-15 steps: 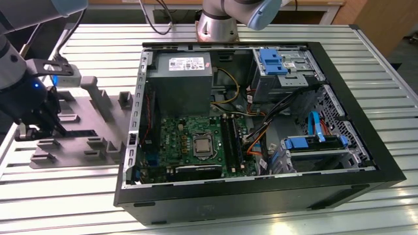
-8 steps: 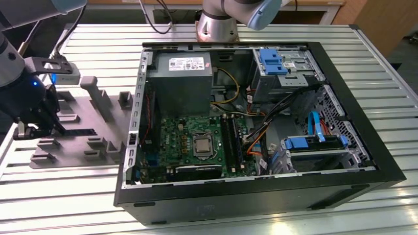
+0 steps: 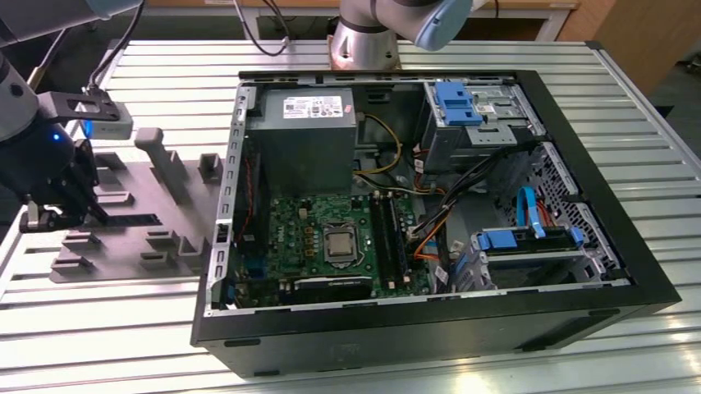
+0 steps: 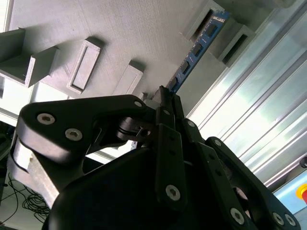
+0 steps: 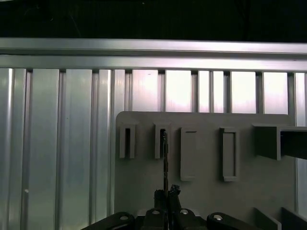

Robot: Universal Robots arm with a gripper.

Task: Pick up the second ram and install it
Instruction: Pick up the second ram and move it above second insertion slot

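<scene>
Pinched by gripper (image 4: 164,93) at grey tray (image 4: 134,28): second ram (image 4: 196,48). Shows chips in second wrist view (edge-on in first wrist view).

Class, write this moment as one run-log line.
gripper: shut on second ram | ram: far end above raised blocks of grey tray | install: not yet done

Tray (image 3: 143,205) on slatted table (image 3: 110,328) at the exterior view's left, open computer case (image 3: 438,328) just beside it on the right; inside, motherboard (image 3: 318,222) near, power supply (image 3: 301,139) behind it, drive bays (image 3: 471,115) right. Second ram (image 4: 196,50) on edge above tray blocks, gripper (image 4: 165,96) clamped near its middle
</scene>
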